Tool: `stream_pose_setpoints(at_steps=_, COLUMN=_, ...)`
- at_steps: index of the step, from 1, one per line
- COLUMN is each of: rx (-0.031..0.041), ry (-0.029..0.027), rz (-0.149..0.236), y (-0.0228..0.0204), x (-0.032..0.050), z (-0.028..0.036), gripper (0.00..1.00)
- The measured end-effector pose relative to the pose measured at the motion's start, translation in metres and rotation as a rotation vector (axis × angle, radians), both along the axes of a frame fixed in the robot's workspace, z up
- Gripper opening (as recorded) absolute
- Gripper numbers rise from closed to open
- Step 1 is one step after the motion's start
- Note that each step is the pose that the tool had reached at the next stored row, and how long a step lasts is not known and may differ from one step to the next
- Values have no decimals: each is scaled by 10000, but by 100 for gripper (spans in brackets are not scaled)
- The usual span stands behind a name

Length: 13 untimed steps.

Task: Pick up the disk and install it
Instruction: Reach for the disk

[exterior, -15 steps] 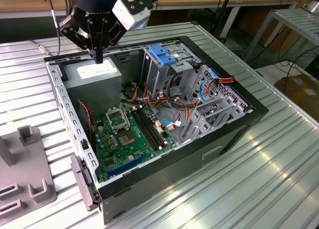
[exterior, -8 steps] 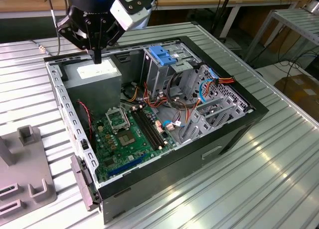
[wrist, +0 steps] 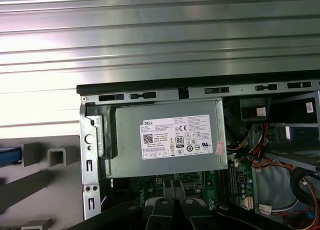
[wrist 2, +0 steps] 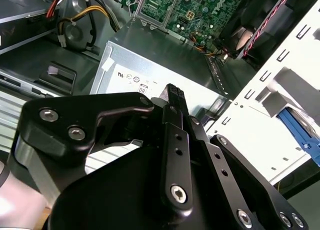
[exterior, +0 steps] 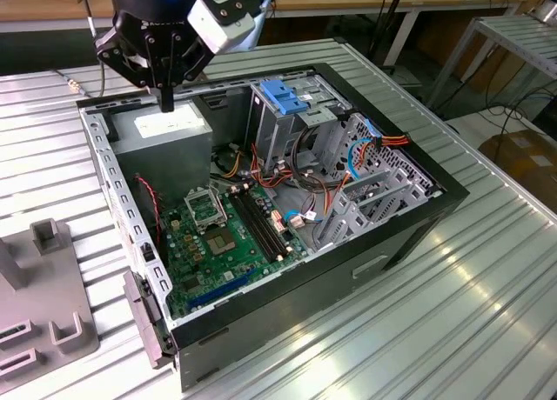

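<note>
Your disk shows, I judge, as just a blue plastic strip [wrist: 10, 155] on the grey slotted fixture [exterior: 48, 317] outside the perforated metal case wall [exterior: 113, 170], well apart from your black gripper [exterior: 166, 106], whose fingers are pressed together on nothing above the grey power-supply box [exterior: 165, 139].

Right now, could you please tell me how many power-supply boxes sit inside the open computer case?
1: the grey power-supply box fills the case corner at the exterior view's upper left, under the gripper. None seems hidden.
</note>
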<state>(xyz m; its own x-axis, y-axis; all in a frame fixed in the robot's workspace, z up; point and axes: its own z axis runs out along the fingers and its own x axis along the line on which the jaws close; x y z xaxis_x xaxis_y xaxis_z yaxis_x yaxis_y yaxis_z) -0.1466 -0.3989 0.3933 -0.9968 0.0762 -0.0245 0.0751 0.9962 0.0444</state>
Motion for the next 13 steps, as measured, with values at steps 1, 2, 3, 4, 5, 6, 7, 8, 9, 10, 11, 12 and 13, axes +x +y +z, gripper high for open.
stream_pose_setpoints(at_steps=1, rx=0, ry=0, rz=0, y=0, x=-7, z=0, gripper=10)
stream_pose_setpoints(at_steps=2, rx=0, ry=0, rz=0, y=0, x=-12, z=0, gripper=10)
stream_pose_setpoints(at_steps=3, rx=0, ry=0, rz=0, y=0, x=-16, z=0, gripper=10)
stream_pose_setpoints(at_steps=4, rx=0, ry=0, rz=0, y=0, x=-24, z=0, gripper=10)
stream_pose_setpoints(at_steps=5, rx=-1, ry=0, rz=0, y=0, x=-28, z=0, gripper=10)
stream_pose_setpoints(at_steps=6, rx=0, ry=0, rz=0, y=0, x=-33, z=0, gripper=10)
stream_pose_setpoints(at_steps=7, rx=0, ry=0, rz=0, y=0, x=-37, z=0, gripper=10)
stream_pose_setpoints(at_steps=8, rx=0, ry=0, rz=0, y=0, x=-41, z=0, gripper=10)
stream_pose_setpoints(at_steps=9, rx=0, ry=0, rz=0, y=0, x=-45, z=0, gripper=10)
stream_pose_setpoints(at_steps=10, rx=0, ry=0, rz=0, y=0, x=-49, z=0, gripper=10)
stream_pose_setpoints(at_steps=11, rx=0, ry=0, rz=0, y=0, x=-54, z=0, gripper=10)
stream_pose_setpoints(at_steps=12, rx=0, ry=0, rz=0, y=0, x=-58, z=0, gripper=10)
stream_pose_setpoints(at_steps=13, rx=0, ry=0, rz=-1, y=0, x=-63, z=0, gripper=10)
